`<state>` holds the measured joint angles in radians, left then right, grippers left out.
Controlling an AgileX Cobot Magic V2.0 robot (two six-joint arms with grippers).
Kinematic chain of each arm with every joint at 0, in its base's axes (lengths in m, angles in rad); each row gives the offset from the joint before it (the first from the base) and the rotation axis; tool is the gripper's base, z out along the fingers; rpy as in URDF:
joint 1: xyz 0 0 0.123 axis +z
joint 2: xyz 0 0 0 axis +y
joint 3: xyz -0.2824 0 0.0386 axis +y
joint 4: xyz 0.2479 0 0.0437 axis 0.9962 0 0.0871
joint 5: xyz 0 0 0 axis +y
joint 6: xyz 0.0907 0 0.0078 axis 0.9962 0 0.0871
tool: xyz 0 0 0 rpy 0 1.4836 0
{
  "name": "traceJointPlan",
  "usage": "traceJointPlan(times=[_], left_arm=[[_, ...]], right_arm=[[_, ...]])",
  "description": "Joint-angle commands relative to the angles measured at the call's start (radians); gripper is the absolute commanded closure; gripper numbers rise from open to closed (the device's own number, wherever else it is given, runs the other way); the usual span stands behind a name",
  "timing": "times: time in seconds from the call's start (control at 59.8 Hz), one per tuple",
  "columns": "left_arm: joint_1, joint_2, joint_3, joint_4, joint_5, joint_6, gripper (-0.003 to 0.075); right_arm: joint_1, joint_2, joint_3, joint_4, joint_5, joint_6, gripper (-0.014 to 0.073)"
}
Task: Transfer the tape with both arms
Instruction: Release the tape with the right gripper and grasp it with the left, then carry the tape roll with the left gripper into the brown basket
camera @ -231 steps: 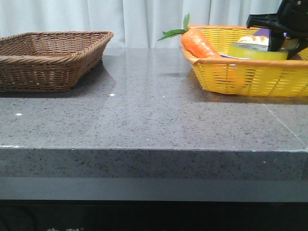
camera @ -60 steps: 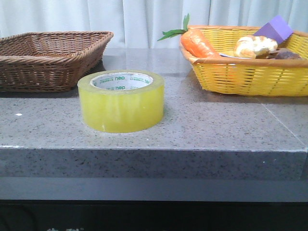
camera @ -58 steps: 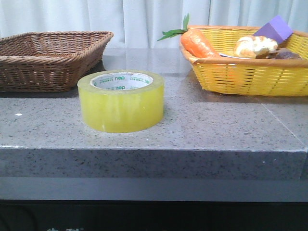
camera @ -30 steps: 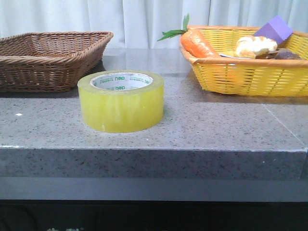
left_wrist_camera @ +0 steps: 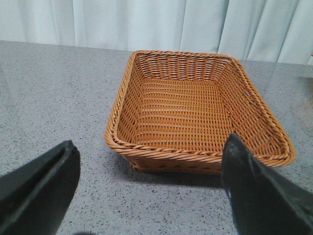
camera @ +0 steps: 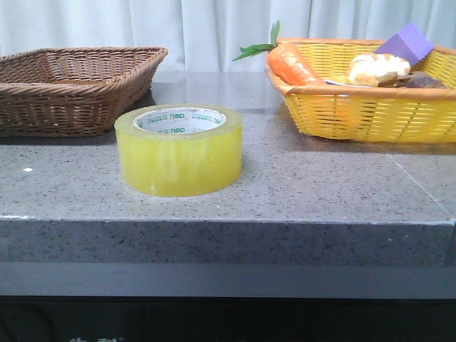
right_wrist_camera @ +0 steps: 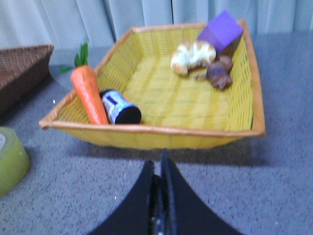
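Observation:
The tape [camera: 179,149], a wide yellow roll with a white core and green lettering, lies flat on the grey table between the two baskets. Its edge also shows in the right wrist view as the tape [right_wrist_camera: 11,161]. Neither gripper appears in the front view. My left gripper [left_wrist_camera: 149,188] is open, hanging over the table just before the brown wicker basket [left_wrist_camera: 195,112], with nothing between its fingers. My right gripper [right_wrist_camera: 159,169] is shut with nothing in it, pointing at the yellow basket [right_wrist_camera: 161,134].
The brown basket [camera: 71,85] stands at the back left. The yellow basket [camera: 370,114] at the back right holds a carrot [camera: 293,65], a bread piece [camera: 376,68], a purple block [camera: 405,41], a small can [right_wrist_camera: 120,107] and a brown item [right_wrist_camera: 218,73].
Over the last second nothing on the table has moved. Earlier, the tape lay in the yellow basket under the right gripper; now it rests on the table and that arm has left the front view.

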<state>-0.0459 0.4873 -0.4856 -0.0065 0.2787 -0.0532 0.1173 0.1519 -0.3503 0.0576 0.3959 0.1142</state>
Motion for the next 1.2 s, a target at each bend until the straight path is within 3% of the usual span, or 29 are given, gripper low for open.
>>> traceJointPlan(times=[0.0, 0.251, 0.519, 0.87, 1.188], left_arm=[[-0.02, 0.013, -0.039, -0.013, -0.067, 0.033, 0.0134], [-0.24, 0.198, -0.153, -0.013, 0.13, 0.125, 0.0134], [-0.517, 0.496, -0.305, -0.085, 0.163, 0.101, 0.0134], [-0.559, 0.847, -0.55, -0.177, 0.292, 0.069, 0.0134], [-0.559, 1.046, -0.655, -0.177, 0.289, 0.069, 0.0134]], right_arm=[[-0.006, 0.006, -0.023, -0.018, -0.098, -0.003, 0.0636], [-0.006, 0.005, -0.023, -0.018, -0.102, -0.003, 0.0636], [-0.006, 0.005, -0.023, -0.018, -0.104, -0.003, 0.0636], [-0.006, 0.005, -0.023, -0.018, -0.104, -0.003, 0.0636], [-0.006, 0.005, -0.023, -0.018, -0.103, -0.003, 0.0636]])
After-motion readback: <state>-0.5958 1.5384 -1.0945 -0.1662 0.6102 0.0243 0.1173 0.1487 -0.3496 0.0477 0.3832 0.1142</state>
